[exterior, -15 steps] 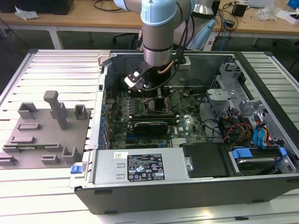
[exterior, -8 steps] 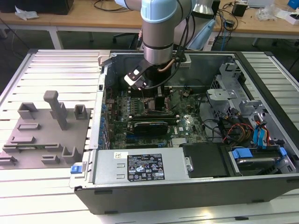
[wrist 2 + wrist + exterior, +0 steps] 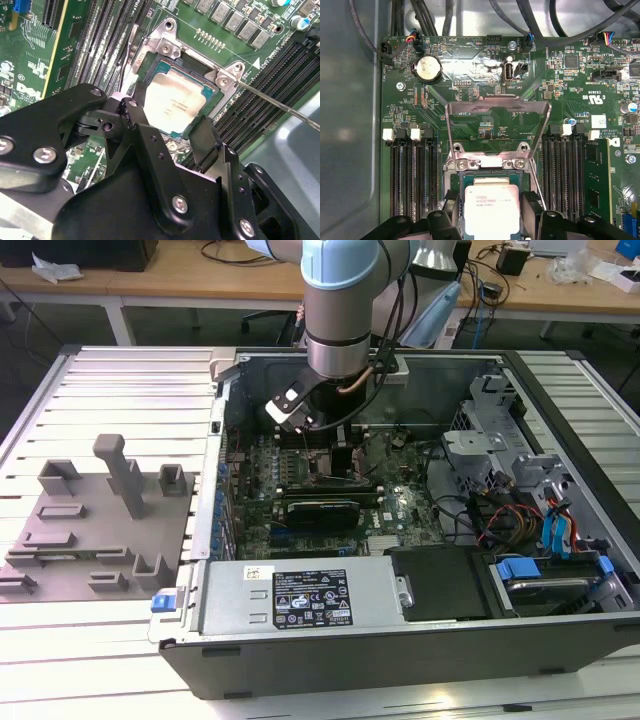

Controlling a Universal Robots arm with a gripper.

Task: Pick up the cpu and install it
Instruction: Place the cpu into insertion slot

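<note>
The cpu [image 3: 492, 205], a small silvery square chip with a pale rim, lies flat in the motherboard socket [image 3: 167, 47]; in the second wrist view the cpu [image 3: 175, 102] sits inside the metal frame. My gripper [image 3: 492, 217] straddles it, with one black finger [image 3: 452, 212] against each side edge. The same gripper [image 3: 167, 122] stays low over the socket. In the exterior view the gripper [image 3: 340, 465] reaches down into the open computer case [image 3: 400, 640], over the motherboard.
The socket's load plate [image 3: 497, 125] stands raised, and its thin lever [image 3: 280, 105] sticks out sideways. Memory slots [image 3: 412, 175] flank the socket. A dark card [image 3: 320, 512] lies close by. A grey plastic tray [image 3: 90, 530] with upright blocks sits at the exterior view's left.
</note>
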